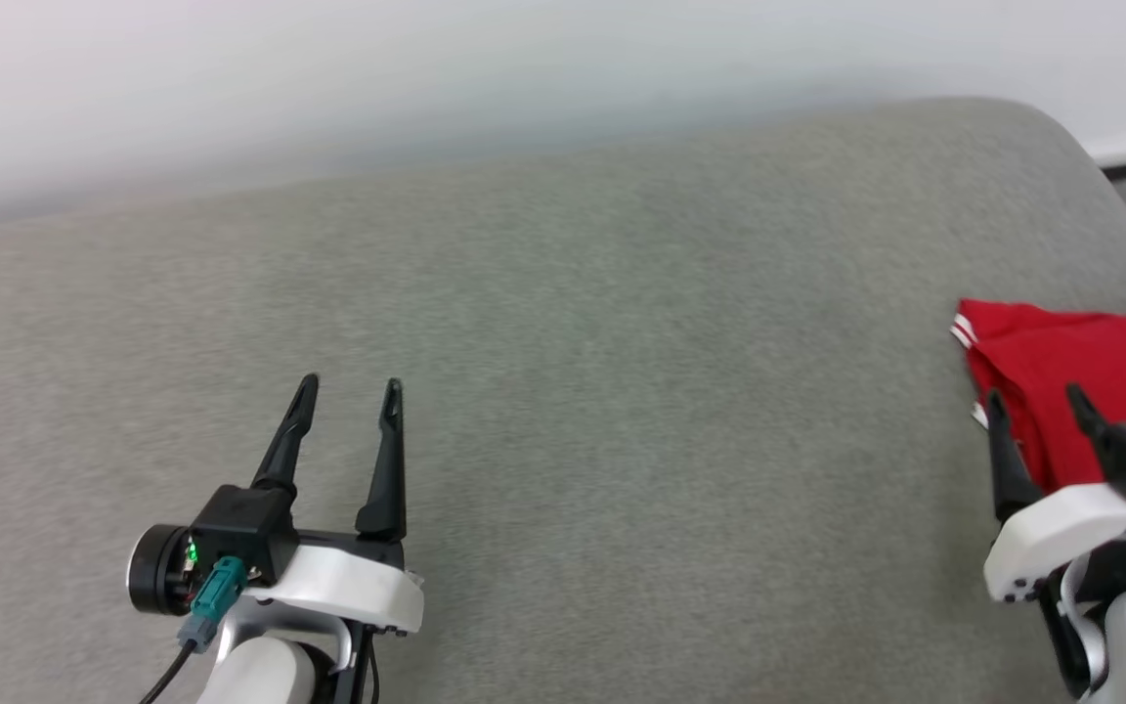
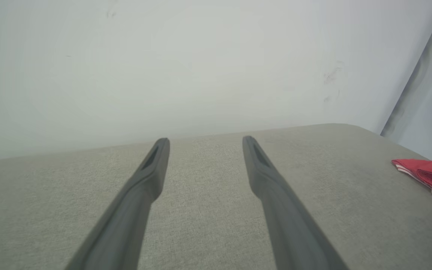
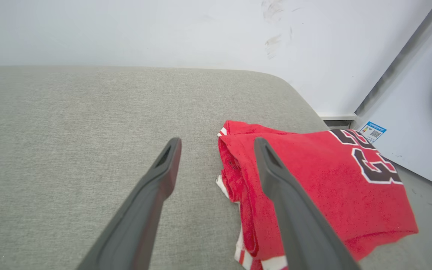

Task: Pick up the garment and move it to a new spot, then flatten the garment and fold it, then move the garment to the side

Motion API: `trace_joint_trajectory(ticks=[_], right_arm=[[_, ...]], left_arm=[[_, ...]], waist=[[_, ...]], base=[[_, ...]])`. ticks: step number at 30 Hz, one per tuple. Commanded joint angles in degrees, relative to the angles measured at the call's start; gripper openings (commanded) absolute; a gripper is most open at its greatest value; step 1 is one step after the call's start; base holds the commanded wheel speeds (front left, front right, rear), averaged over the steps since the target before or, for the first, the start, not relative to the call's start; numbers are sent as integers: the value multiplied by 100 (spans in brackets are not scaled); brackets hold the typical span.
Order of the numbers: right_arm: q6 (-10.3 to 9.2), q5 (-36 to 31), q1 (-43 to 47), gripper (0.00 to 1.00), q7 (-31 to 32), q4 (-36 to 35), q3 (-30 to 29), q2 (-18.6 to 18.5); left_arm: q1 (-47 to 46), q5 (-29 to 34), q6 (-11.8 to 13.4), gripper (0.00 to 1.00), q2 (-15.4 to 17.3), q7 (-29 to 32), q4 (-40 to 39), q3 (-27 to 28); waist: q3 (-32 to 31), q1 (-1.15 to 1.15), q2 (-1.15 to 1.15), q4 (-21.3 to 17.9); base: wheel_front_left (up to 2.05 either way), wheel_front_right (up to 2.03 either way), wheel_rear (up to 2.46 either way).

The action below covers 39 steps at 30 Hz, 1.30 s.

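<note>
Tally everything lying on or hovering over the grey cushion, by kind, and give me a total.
Red garment: 1
Grippers, fingers apart and holding nothing: 2 (left gripper, right gripper)
Total: 3

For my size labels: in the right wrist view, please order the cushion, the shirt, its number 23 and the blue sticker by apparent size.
1. cushion
2. shirt
3. number
4. sticker
The sticker lies farther from the camera, so its real size is unsure.
</note>
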Motion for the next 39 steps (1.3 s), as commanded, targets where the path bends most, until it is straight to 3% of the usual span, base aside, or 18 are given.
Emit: trace_joint_trajectory(ticks=[1,8,14,18,39], right_arm=[[-8,116,172,100,17,-164,70,84],[-7,215,708,100,-38,-1301,412,252],[-8,126,1454,100,133,-2296,397,388],[-8,157,1914,100,272,-2690,361,461],[-8,458,2146,100,254,-2933,426,504]], left_arm=[[76,-19,22,100,2,-23,49,47],[178,-62,-43,100,121,-56,295,336],[399,-131,-416,100,403,-57,480,627],[644,-124,-524,100,344,-58,638,659],[742,97,-835,100,-4,-58,869,939]], waist=[[-224,1,0,317],[-444,1,0,813],[-730,1,0,1138],[-921,1,0,1131],[-999,1,0,1057]], base=[[0,0,0],[0,0,0],[0,0,0],[0,0,0],[0,0,0]])
